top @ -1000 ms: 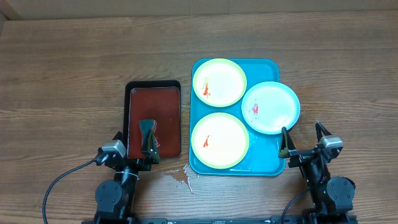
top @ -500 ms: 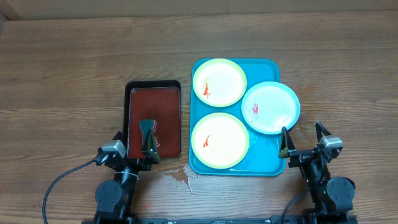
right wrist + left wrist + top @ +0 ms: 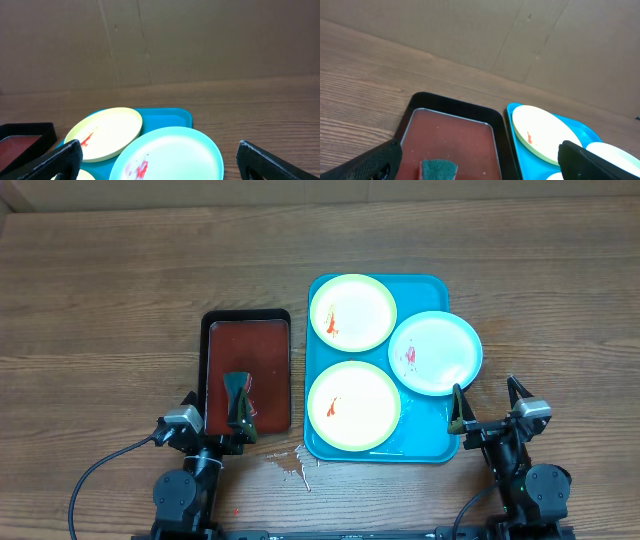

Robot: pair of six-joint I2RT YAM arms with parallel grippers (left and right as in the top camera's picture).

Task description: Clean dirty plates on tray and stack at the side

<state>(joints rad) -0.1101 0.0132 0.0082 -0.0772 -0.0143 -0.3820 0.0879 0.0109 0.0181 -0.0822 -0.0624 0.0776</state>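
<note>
The left jaws and the right jaws both stood wide open and empty at the near edge of the worktop (image 3: 120,300). The task therefore looked barely begun, with nothing wiped and nothing stacked aside. A green sponge (image 3: 439,169) sat in the black tray (image 3: 247,314) of red liquid, low between the left jaws; whether it touched them was hard to tell. On the turquoise tray (image 3: 425,435), ahead and to the left of the right jaws, lay the nearest yellow-green plate (image 3: 353,406), with a small red smear. Just ahead of the right jaws lay the light-blue plate (image 3: 435,353), smeared left of its middle. Farthest was the second yellow-green plate (image 3: 352,312), carrying the boldest streak. All wiping and stacking remained.
</note>
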